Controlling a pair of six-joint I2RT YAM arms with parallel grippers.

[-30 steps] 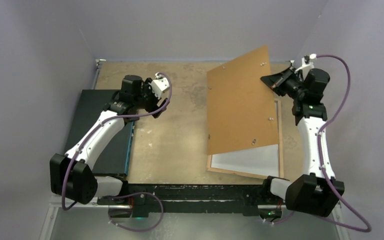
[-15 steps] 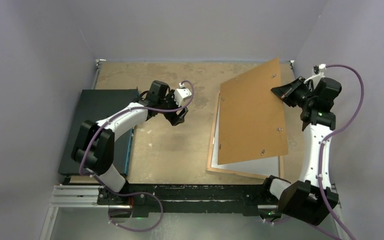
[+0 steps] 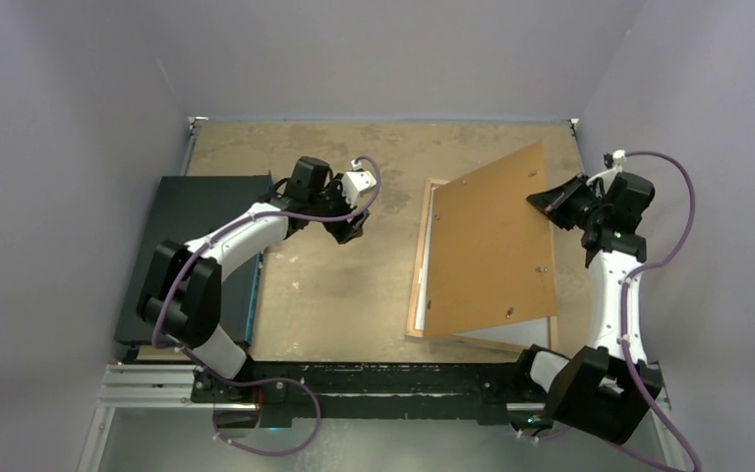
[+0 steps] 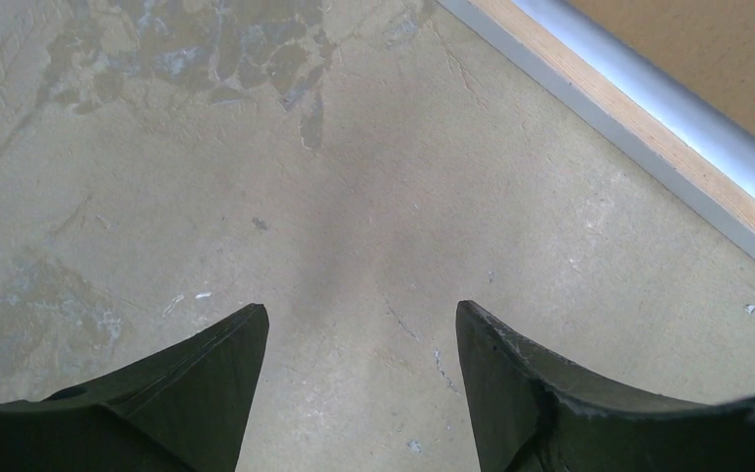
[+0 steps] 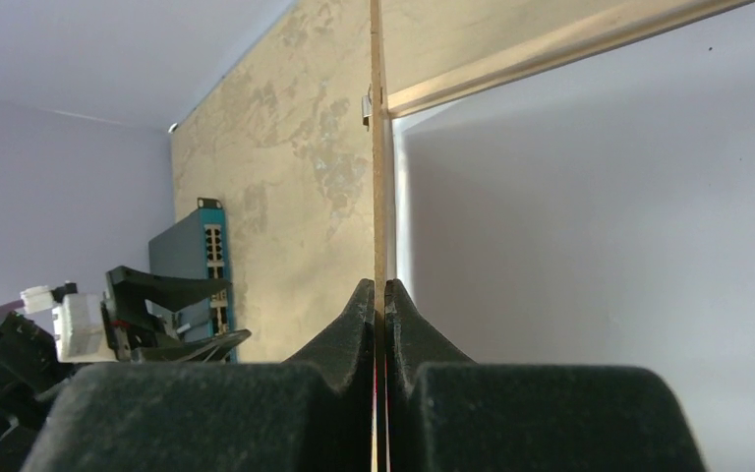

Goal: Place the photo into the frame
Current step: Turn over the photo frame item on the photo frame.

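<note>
The frame [image 3: 417, 295] lies back-up on the right of the table, its light wood rail also in the left wrist view [image 4: 649, 108]. My right gripper [image 3: 549, 205] is shut on the right edge of the brown backing board [image 3: 487, 246] and holds it tilted low over the frame; the jaws pinch the board's thin edge [image 5: 377, 147]. A white surface [image 5: 600, 197] shows inside the frame under the board. The photo's coloured side shows in no view. My left gripper [image 3: 349, 231] is open and empty above bare table [image 4: 359, 315], left of the frame.
A dark flat box [image 3: 197, 226] with a row of ports in its blue edge lies at the table's left side, partly under the left arm; it also shows in the right wrist view [image 5: 192, 256]. Walls close in at the back, left and right.
My right gripper has lowered the backing board toward the frame, still tilted. My left gripper moved a little toward the table's middle, then stayed.
</note>
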